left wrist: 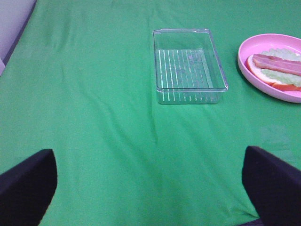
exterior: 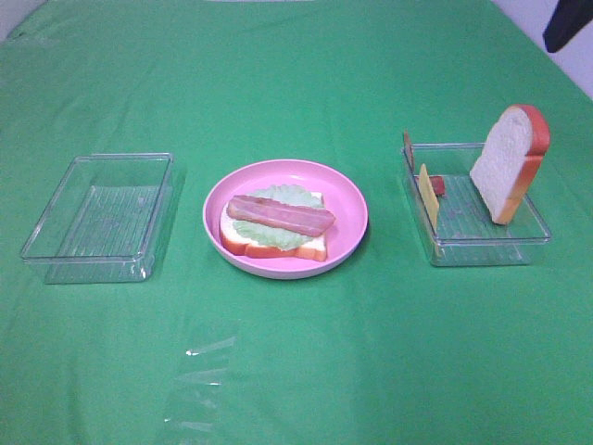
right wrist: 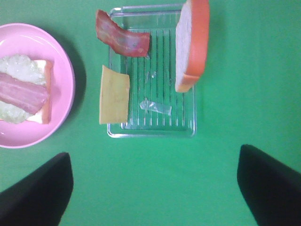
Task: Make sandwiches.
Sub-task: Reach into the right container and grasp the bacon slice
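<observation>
The sandwich on the round pink plate [exterior: 350, 206] is a bread slice [exterior: 269, 248] with pale green lettuce [exterior: 278, 234] and a bacon strip [exterior: 281, 215] on top. The plate also shows in the left wrist view [left wrist: 244, 63] and the right wrist view [right wrist: 63, 101]. The right clear tray [exterior: 482, 250] holds an upright bread slice [exterior: 510, 162] [right wrist: 193, 44], a yellow cheese slice [exterior: 427, 190] [right wrist: 114, 94] and a second bacon strip [exterior: 437, 185] [right wrist: 122, 40]. My left gripper [left wrist: 148, 162] and right gripper [right wrist: 153, 155] are open, empty, above the cloth. Only the tip of the right one shows in the exterior view.
An empty clear tray [exterior: 102, 218] [left wrist: 190, 66] stands left of the plate. A small clear plastic scrap [right wrist: 155, 107] lies in the right tray [right wrist: 150, 129]. A shiny clear patch [exterior: 199, 380] lies on the green cloth near the front. The tip of my right gripper hangs at the far right.
</observation>
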Available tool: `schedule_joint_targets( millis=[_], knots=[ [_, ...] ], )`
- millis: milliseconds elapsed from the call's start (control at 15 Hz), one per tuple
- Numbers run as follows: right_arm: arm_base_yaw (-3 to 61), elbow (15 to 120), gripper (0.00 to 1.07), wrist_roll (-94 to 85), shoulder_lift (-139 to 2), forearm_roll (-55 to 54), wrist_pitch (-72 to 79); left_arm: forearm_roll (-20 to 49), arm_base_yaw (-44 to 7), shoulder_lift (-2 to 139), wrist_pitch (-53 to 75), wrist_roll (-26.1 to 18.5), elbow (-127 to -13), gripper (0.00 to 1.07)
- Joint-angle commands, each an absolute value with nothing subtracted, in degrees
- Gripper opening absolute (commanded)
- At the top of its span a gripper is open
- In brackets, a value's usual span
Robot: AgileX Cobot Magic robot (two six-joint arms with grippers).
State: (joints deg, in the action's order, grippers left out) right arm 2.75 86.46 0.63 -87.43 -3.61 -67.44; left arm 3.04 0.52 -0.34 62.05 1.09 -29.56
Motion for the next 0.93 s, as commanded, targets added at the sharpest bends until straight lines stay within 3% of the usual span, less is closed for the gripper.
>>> schedule_joint_targets(
  millis=[67,333,933],
  knots=[
    [5.96,97.0,0.91,0.0,-96.94,-3.55,-71.73,2.92,0.63,-1.6,61.71,1.38,-29.56,1.01],
    [13.24,113.5,0.91,3.09,-114.82,-3.9,-73.97,2.92,0.63,-1.6,61.71,1.38,-29.56,1.01],
    [14.44,121.52,0.91,5.84,-131.21,-5.33,-69.9,2.92,0.63,-1.55,61.71,1.38,-29.56,1.01]
  ],
)
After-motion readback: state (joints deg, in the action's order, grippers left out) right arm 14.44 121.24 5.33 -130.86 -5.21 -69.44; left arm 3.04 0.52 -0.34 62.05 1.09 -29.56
